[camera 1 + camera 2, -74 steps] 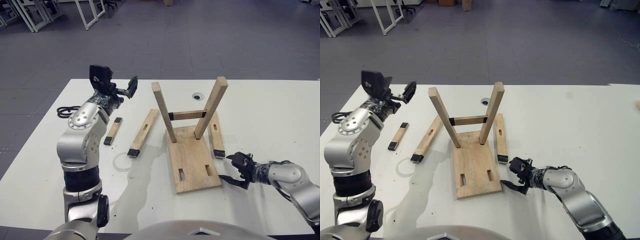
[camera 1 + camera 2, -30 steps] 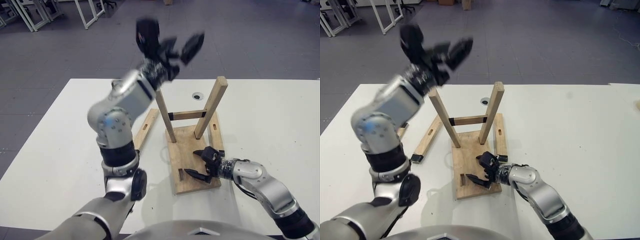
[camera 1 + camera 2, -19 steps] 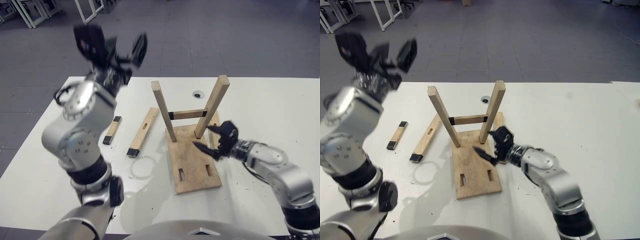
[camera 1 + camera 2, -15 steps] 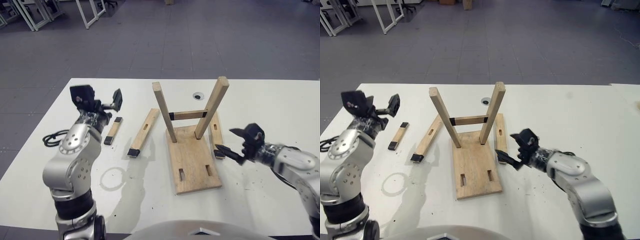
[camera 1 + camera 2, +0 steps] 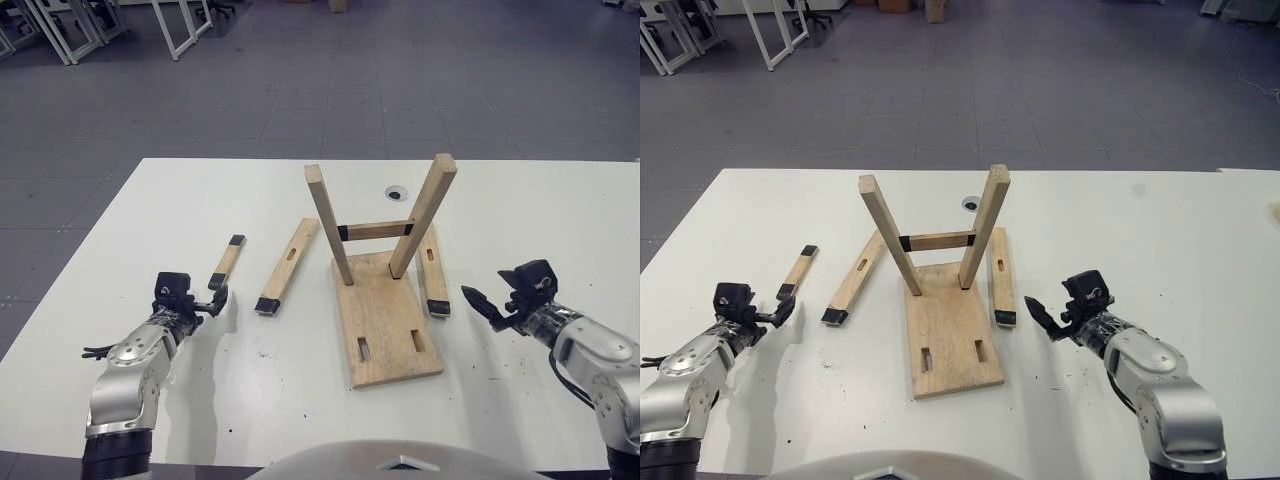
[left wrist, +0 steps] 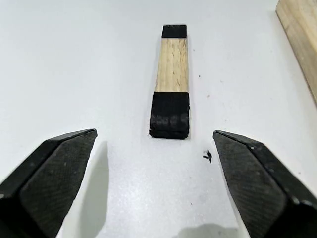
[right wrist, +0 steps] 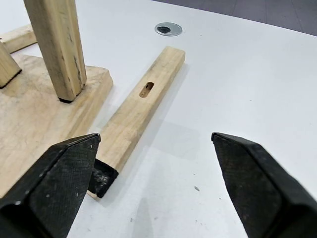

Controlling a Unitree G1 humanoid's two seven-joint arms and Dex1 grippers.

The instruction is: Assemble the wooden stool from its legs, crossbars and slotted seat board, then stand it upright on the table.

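The slotted seat board (image 5: 385, 325) lies flat mid-table. Two legs (image 5: 328, 225) (image 5: 422, 215) stand in its far end, joined by a crossbar (image 5: 376, 231). One loose leg (image 5: 288, 264) lies left of the board; another (image 5: 433, 270) lies along its right edge. A short crossbar with black ends (image 5: 227, 262) lies farther left. My left gripper (image 5: 200, 300) rests low near the front left, open, with that short crossbar (image 6: 172, 82) just ahead of its fingers. My right gripper (image 5: 490, 300) hovers right of the board, open and empty, facing the right loose leg (image 7: 141, 106).
A round cable hole (image 5: 397, 190) sits in the white table (image 5: 560, 220) behind the stool. A black cable (image 5: 95, 350) trails by my left arm near the table's left edge. Bare tabletop lies to the far right and front.
My left arm swung high over the table, then dropped to the front left by the short crossbar. My right gripper left the board's front corner and drew back right. The wooden parts stayed put.
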